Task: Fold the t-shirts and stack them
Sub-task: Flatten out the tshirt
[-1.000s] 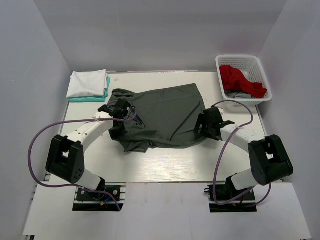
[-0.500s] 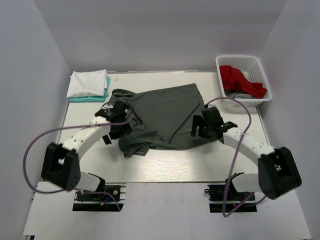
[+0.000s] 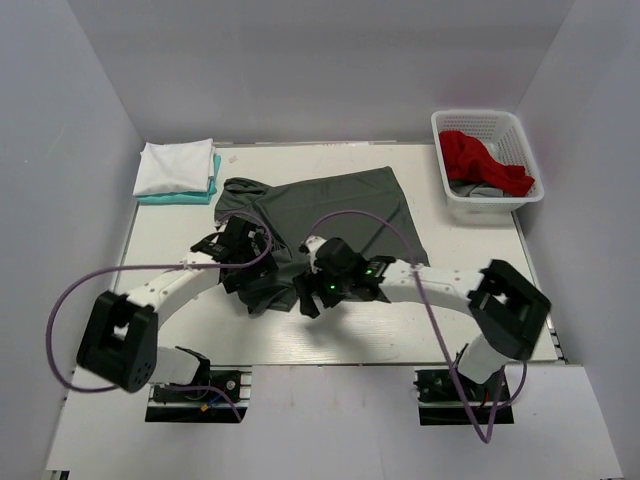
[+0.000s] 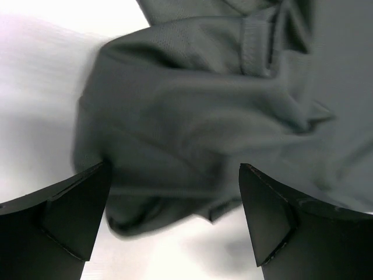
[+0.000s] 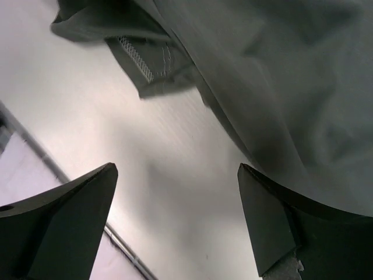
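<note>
1. Dark grey t-shirt (image 3: pixel 340 205) lies spread out. The right gripper (image 3: pixel 312 288) has swung from its right edge to the bunched near-left corner, beside the left gripper (image 3: pixel 242 266). Both probably mean to straighten that corner.
2. Left wrist: fingers gape wide, with crumpled cloth between and beyond them, ungripped.
3. Right wrist: fingers are wide over the bare table (image 5: pixel 116 128), with the shirt's hem just ahead.

left gripper (image 4: pixel 173 168) spread | right gripper (image 5: pixel 176 167) spread, arm extended leftward, probably low

dark grey t-shirt (image 3: pixel 350 210), white t-shirt (image 3: pixel 175 165), teal t-shirt (image 3: pixel 172 198), red t-shirt (image 3: pixel 480 160), white lattice basket (image 3: pixel 500 207), white table (image 3: pixel 380 335)
</note>
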`<state>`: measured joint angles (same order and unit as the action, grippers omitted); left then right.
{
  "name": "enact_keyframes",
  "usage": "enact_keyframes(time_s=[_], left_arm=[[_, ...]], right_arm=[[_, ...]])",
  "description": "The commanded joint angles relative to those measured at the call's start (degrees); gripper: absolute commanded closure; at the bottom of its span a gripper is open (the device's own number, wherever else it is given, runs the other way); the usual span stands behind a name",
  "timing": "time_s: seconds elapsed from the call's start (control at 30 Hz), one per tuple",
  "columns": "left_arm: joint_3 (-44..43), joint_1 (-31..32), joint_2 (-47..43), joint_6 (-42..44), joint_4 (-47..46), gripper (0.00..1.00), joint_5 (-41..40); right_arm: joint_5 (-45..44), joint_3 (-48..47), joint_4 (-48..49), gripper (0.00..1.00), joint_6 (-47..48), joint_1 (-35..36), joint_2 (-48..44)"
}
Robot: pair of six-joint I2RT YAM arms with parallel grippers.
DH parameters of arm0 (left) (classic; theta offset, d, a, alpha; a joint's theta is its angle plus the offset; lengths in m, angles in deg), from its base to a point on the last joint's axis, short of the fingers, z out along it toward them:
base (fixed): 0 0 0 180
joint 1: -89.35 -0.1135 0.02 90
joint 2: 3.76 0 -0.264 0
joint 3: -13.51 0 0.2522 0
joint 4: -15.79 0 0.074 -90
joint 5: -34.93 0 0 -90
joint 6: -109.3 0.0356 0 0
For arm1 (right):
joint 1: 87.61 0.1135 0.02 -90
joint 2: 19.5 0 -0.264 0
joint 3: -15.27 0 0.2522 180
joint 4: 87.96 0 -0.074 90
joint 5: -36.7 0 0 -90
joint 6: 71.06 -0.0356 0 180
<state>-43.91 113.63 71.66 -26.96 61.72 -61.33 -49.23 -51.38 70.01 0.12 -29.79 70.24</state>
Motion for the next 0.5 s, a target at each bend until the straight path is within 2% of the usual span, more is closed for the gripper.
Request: enact_keyframes(time_s=[0.0,0.2,0.37,0.47], left_arm=[[-2.0,-0.3,4.7,1.9,-3.6,0.0,2.2],[-0.8,-0.3,8.2,1.3,-6.0,0.0,0.0],[-0.8,-0.3,12.5,0.8,-6.6,0.0,-1.7],[-1.4,-0.3,15.4,0.3,-6.6,0.0,-1.2]], right_arm=[[-3.0,-6.9,4.1,0.1,0.5,2.1,4.4],[-8.4,-13.1,3.6,0.1,-1.4,5.6,14.1],[-11.7,-14.5,4.1,0.19,-2.7,6.6,16.8],[-14.3,-16.6,1.4,0.2,-2.2,8.1,18.2]])
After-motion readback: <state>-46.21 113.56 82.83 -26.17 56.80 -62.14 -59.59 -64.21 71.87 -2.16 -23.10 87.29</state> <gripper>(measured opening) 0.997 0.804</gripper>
